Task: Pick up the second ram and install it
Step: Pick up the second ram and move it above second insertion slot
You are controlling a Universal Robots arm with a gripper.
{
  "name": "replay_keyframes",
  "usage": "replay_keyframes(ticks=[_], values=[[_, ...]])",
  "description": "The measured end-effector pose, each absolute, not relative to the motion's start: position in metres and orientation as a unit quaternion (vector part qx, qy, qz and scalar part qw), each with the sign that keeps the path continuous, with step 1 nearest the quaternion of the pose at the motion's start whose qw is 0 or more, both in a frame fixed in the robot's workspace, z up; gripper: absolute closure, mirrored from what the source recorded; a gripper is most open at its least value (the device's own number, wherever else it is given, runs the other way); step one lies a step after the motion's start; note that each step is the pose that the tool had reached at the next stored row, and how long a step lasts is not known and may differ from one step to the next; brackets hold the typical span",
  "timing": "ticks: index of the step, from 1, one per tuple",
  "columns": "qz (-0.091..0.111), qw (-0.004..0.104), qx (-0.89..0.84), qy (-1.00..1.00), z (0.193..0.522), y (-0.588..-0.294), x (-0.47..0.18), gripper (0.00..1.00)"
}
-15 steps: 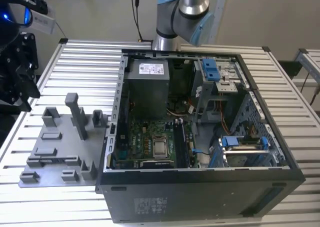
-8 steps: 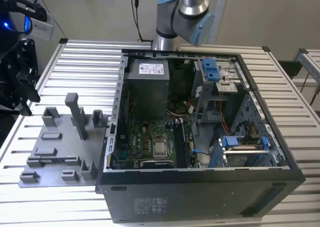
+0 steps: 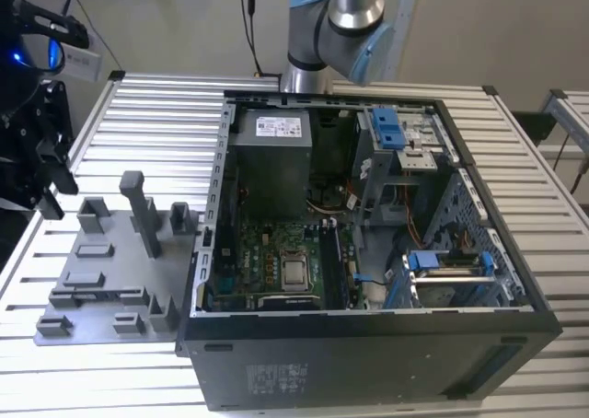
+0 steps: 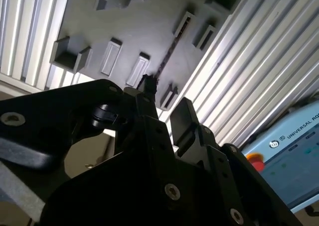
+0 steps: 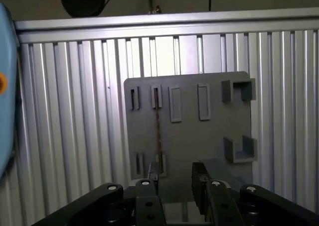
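Claw [image 5: 174, 185] spread open, empty, over grey holder plate [image 5: 194, 141]; second ram [image 5: 157, 131] on edge below, long axis crosswise to closing line, off-centre in the gap.

One arm [image 3: 345, 13] here, ending in one gripper [image 5: 175, 186] with two fingers [image 5: 199, 181] set apart. Just beyond the fingers lies one grey holder plate [image 5: 214, 131], carrying one ram stick [image 5: 157, 129] on edge and two U-shaped blocks [image 5: 239, 158] off to one side of them. One computer case [image 3: 368, 354] stands open, two bright blue clips [image 3: 388, 126] inside it.
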State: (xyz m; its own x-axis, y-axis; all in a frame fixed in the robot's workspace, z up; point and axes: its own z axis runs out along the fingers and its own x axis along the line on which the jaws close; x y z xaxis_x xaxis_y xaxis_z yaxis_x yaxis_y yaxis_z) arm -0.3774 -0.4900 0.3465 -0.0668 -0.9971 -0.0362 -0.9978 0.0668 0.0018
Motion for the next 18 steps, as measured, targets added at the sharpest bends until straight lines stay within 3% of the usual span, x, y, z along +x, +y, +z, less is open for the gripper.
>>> replay_keyframes(ticks=[18], values=[[0.008, 0.018, -0.697, 0.717, 0.329, -0.49, -0.378, 0.6]])
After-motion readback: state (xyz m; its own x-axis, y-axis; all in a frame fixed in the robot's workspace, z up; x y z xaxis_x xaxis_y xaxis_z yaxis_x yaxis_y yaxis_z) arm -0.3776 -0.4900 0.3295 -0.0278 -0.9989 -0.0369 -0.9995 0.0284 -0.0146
